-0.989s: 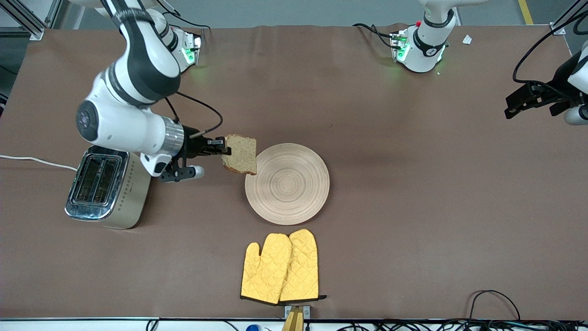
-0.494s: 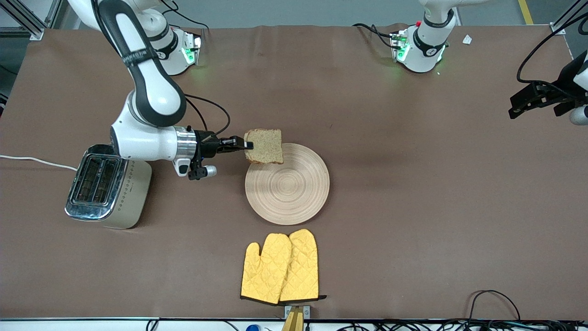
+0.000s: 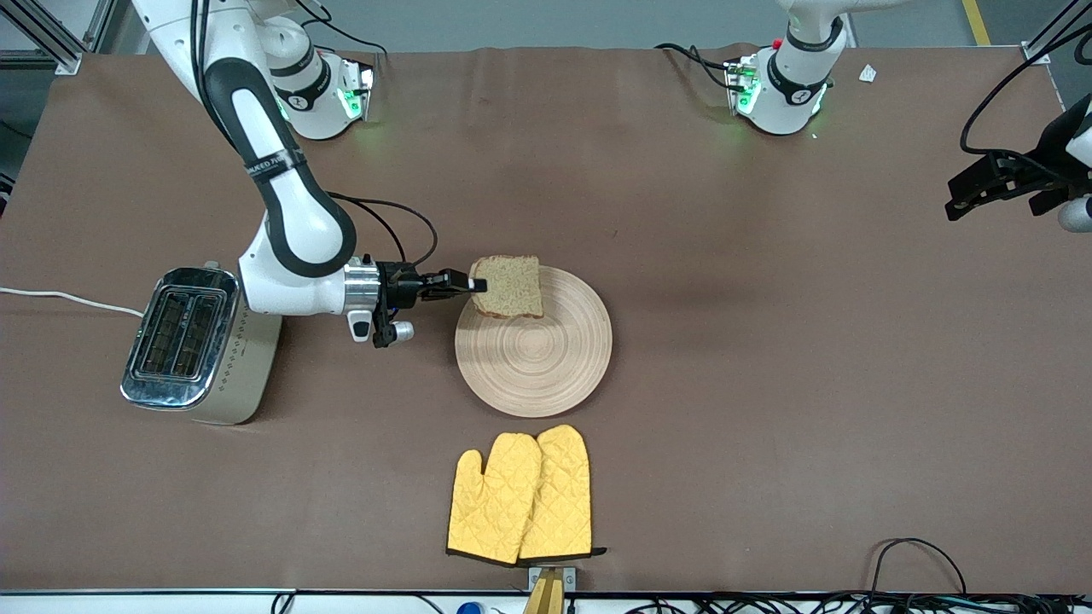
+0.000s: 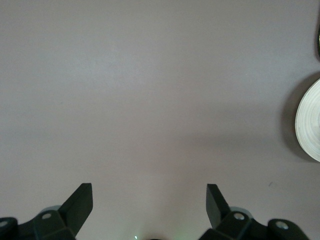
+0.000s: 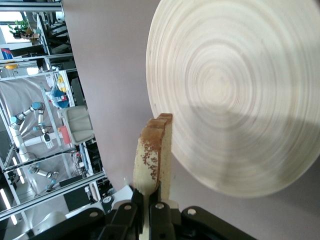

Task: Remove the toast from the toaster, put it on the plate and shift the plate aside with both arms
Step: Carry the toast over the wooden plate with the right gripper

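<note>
Right pincer (image 3: 467,286) clamped tight on the edge of the square slice of light brown toast with darker crust (image 3: 509,286), arm reaching out level from its base. Toast held up in the air, flat face toward the front camera, over the rim of the round pale beige wooden plate with ring grooves (image 3: 546,362) on the part toward the right arm's base; in the right wrist view the toast (image 5: 153,155) showed edge-on between the closed fingers (image 5: 159,212), plate (image 5: 240,90) under it. Can't tell whether the toast touched the plate.

Plate sat near the middle of the brown tabletop (image 3: 768,384). Shiny silver two-slot toaster (image 3: 198,345) stood toward the right arm's end, slots empty, white cord trailing off the edge. Pair of yellow quilted oven mitts (image 3: 520,496) lay nearer the front camera than the plate, just apart from it.

Left pincer (image 3: 994,183) waited over the left arm's end of the tabletop, fingers (image 4: 80,205) spread wide, nothing in them; left wrist view showed bare tabletop and a sliver of the plate (image 4: 310,122).
</note>
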Controlling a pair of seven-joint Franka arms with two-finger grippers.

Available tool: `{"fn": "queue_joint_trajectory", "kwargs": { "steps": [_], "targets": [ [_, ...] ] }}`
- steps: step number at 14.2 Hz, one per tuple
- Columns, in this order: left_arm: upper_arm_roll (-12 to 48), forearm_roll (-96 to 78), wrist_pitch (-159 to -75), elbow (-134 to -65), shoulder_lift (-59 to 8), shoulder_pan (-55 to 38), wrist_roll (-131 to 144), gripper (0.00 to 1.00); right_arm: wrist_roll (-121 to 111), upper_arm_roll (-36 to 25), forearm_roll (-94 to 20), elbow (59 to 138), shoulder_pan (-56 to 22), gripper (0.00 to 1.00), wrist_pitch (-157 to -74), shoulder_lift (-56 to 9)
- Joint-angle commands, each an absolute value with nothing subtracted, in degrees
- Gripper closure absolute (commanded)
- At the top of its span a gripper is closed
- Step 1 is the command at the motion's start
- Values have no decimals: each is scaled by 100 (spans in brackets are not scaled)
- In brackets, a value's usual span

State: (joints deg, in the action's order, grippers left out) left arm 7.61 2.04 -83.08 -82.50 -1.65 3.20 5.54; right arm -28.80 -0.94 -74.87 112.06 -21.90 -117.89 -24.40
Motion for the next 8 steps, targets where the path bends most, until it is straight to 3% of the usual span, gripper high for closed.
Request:
{"fn": "queue_joint_trajectory", "kwargs": {
  "steps": [1, 4, 8],
  "targets": [
    [747, 132, -8227, -8165, -167, 308, 448, 0, -3190, -105, -7926, 10917, -2267, 100, -11935, -2663],
    [773, 123, -8235, -8165, -211, 290, 448, 0, -3190, -106, -7954, 10723, -2408, 100, -12443, -2812],
    [791, 123, -8244, -8165, -298, 246, 448, 0, -3190, -105, -7972, 10696, -2558, 100, -12524, -2953]
  ]
}}
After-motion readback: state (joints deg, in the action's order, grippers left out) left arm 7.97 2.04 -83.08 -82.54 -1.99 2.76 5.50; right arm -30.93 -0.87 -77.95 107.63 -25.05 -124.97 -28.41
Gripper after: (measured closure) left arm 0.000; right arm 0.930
